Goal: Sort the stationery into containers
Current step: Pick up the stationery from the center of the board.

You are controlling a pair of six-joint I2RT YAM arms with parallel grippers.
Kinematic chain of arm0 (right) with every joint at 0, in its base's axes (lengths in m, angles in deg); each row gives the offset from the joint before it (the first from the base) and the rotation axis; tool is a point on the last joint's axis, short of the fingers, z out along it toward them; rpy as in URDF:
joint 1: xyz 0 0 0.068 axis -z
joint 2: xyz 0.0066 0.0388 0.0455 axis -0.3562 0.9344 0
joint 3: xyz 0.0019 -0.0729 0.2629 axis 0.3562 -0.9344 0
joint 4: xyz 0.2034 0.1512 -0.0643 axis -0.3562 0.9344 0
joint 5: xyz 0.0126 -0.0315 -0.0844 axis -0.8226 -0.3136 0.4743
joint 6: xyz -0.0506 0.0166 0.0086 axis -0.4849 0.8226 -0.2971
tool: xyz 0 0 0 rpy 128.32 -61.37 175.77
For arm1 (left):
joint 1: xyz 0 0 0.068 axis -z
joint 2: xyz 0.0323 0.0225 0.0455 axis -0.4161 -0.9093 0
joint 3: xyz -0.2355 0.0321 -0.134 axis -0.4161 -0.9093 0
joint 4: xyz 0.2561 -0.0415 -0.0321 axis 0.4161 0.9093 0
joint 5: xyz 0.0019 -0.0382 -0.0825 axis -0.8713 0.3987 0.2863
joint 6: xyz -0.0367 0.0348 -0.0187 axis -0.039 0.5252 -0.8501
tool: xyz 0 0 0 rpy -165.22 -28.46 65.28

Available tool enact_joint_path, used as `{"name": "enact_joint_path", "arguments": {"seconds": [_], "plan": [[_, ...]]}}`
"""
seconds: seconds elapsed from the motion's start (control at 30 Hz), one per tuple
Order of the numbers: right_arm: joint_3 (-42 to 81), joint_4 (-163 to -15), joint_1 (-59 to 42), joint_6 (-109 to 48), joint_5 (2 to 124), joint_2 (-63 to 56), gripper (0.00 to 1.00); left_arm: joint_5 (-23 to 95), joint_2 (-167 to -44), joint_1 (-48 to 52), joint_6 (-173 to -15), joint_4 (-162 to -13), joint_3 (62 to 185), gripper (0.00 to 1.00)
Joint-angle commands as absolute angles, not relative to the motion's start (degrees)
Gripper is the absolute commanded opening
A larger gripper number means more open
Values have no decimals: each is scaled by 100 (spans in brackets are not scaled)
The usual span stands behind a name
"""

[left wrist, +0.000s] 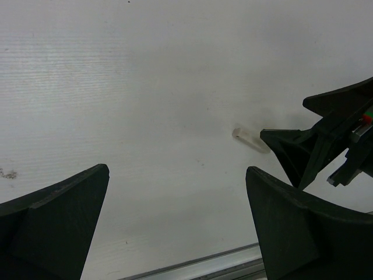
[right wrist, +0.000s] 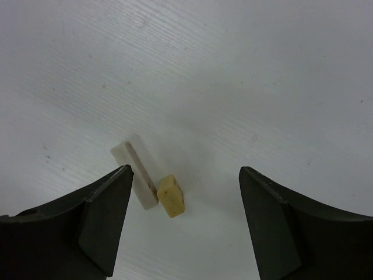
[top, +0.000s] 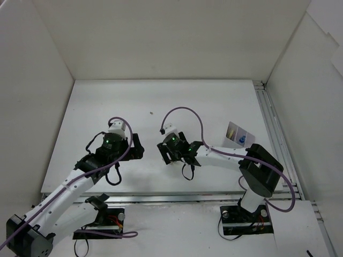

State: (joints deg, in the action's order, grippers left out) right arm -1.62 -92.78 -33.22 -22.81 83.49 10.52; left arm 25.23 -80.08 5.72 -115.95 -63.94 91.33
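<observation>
Overhead view of two white robot arms with black grippers reaching over a white tabletop (top: pixel 214 101) enclosed by white walls. The right gripper (right wrist: pixel 185 172) hangs low near the middle of the tabletop with its two black fingers parted and nothing held. On the surface between those fingers lie a small beige block (right wrist: pixel 171 196) and a short flat white strip (right wrist: pixel 135 172). The two lie side by side and appear to touch at one end. Both sit toward the finger on the left of the right wrist view, and the white strip lies just beside that finger's tip. The left gripper (left wrist: pixel 178 175) hovers just to the left of the right one, its fingers spread wide and holding nothing. In its wrist view one end of the white strip shows next to a finger of the right gripper. A small white open-topped box (top: pixel 238 131) stands well apart on the right side of the tabletop. Something blue-topped (top: pixel 243 140) lies inside it, too small to identify.
</observation>
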Motion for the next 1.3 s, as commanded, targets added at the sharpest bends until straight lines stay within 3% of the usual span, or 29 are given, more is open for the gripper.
{"name": "enact_joint_path", "arguments": {"seconds": [0.0,0.03,0.13,0.37,0.5,0.93,1.07,1.13,1.27], "plan": [[-118,-9786,-3310,-1691,8715,851,69,2431,-8068,530,-11647,-6430,9349,100],[-162,-9847,-3327,-1690,8715,799,60,2448,-8086,530,-11620,-6465,9357,100],[-303,-9857,-3327,-1620,8689,754,48,2536,-8139,530,-11576,-6526,9349,100],[-488,-9962,-3327,-1357,8477,886,47,2633,-8086,530,-11576,-6606,9243,100],[-611,-9988,-3327,-1260,8504,825,36,2677,-8068,530,-11585,-6676,9200,100],[-699,-9936,-3319,-1216,8469,868,40,2958,-8200,530,-11594,-6878,9252,100],[-796,-10059,-3345,-1163,8574,711,18,2967,-8183,530,-11576,-6878,9252,100],[-848,-10103,-3354,-1145,8653,500,1,2967,-8156,530,-11559,-6878,9261,100],[-849,-9858,-3345,-1145,9108,8,0,3020,-8174,530,-11515,-6966,9252,100]]}}
